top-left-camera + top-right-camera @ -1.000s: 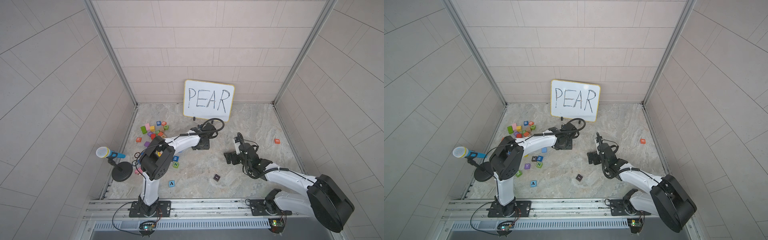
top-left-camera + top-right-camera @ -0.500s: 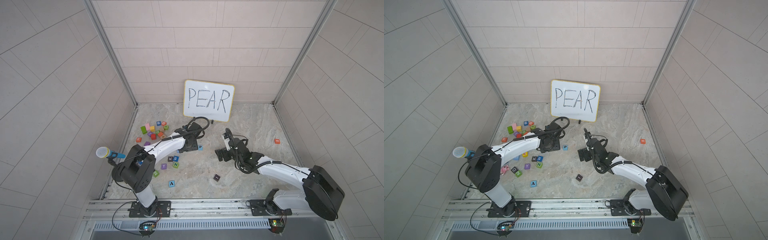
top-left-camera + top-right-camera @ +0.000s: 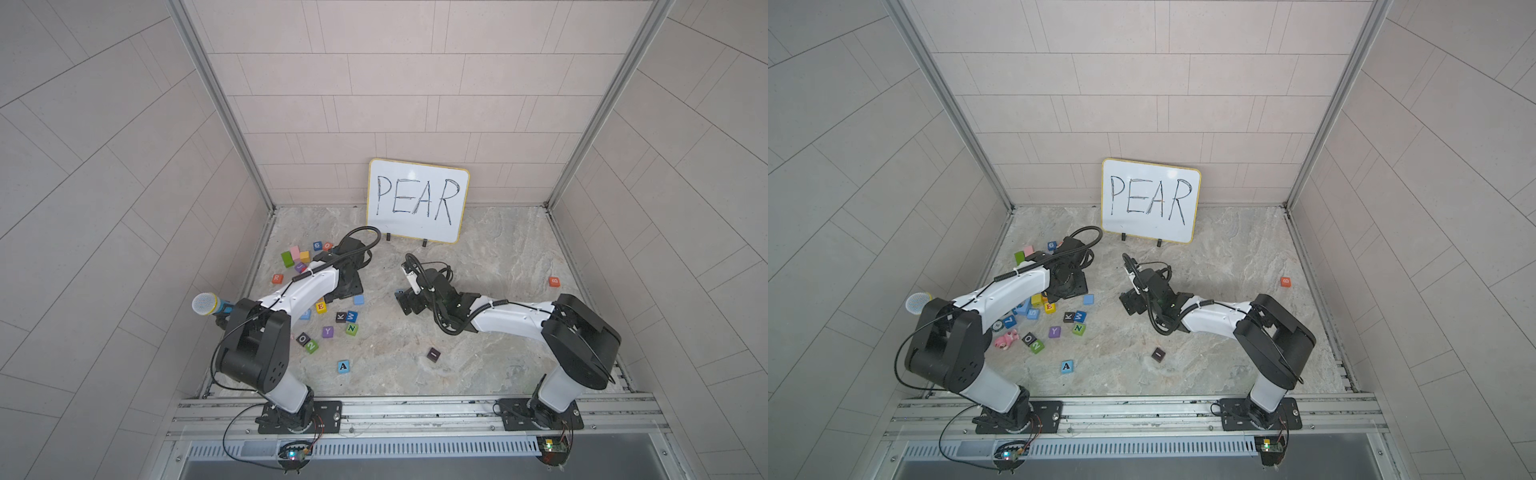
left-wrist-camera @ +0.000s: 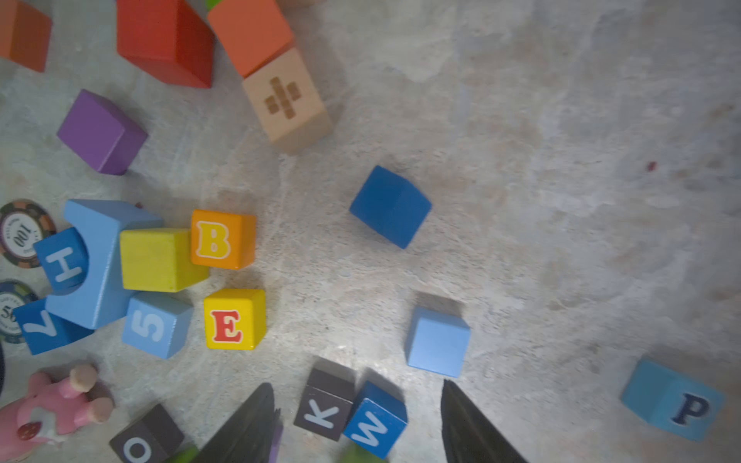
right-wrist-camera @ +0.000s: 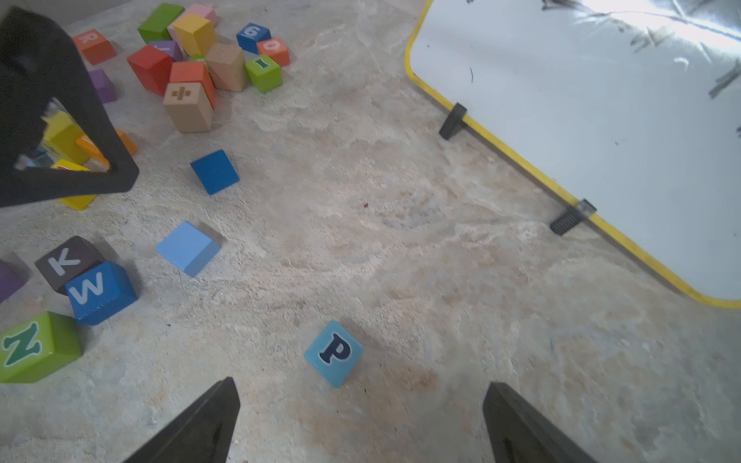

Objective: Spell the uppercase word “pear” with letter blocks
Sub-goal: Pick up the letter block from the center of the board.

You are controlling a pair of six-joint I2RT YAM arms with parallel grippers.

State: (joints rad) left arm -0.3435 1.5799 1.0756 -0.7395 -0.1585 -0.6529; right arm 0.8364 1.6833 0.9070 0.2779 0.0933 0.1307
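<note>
Fingers spread wide and empty, the right gripper (image 5: pixel 361 381) hangs over the marbled floor (image 5: pixel 401 260). The light blue P block (image 5: pixel 335 352) lies letter up just ahead of the gap. The left gripper (image 4: pixel 357 385), its fingers also parted and holding nothing, hovers above the K block (image 4: pixel 324 405) and W block (image 4: pixel 375 425). The yellow E block (image 4: pixel 234 318) sits near them, below an orange B block (image 4: pixel 222 240). Farther out, in a top view, the blue A block (image 3: pixel 343 366) sits alone toward the front rail and the orange R block (image 3: pixel 277 278) lies near the left wall. A whiteboard (image 3: pixel 417 199) reading PEAR stands at the back.
</note>
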